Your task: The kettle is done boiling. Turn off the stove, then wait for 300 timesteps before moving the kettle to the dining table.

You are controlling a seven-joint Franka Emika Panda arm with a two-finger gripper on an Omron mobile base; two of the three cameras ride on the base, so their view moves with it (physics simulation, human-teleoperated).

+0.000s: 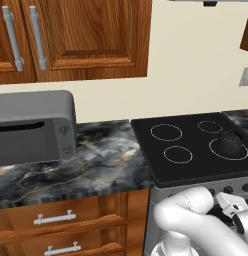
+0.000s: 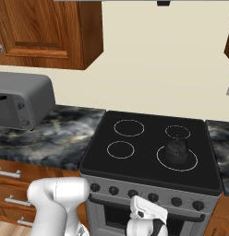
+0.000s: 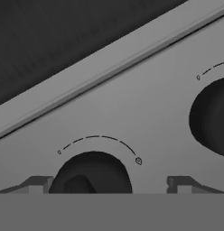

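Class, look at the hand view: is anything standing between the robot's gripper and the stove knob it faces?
Nothing visible does. In the hand view the gripper is open, its fingertips either side of the black knob on the stove front, with only bare grey panel around it. The kettle sits up on the front right burner ring.

The white jointed robot arm (image 1: 196, 220) rises from the bottom of both base views, folds at a rounded elbow and reaches low and forward, its wrist bent down. At its end sits the white two-finger gripper (image 3: 106, 182) with a dark-banded hand, seen from behind in the right base view. In the hand view its two small grey finger tips (image 3: 35, 185) stand wide apart at the bottom edge, one at each side, the jaws spread with nothing clamped between them.
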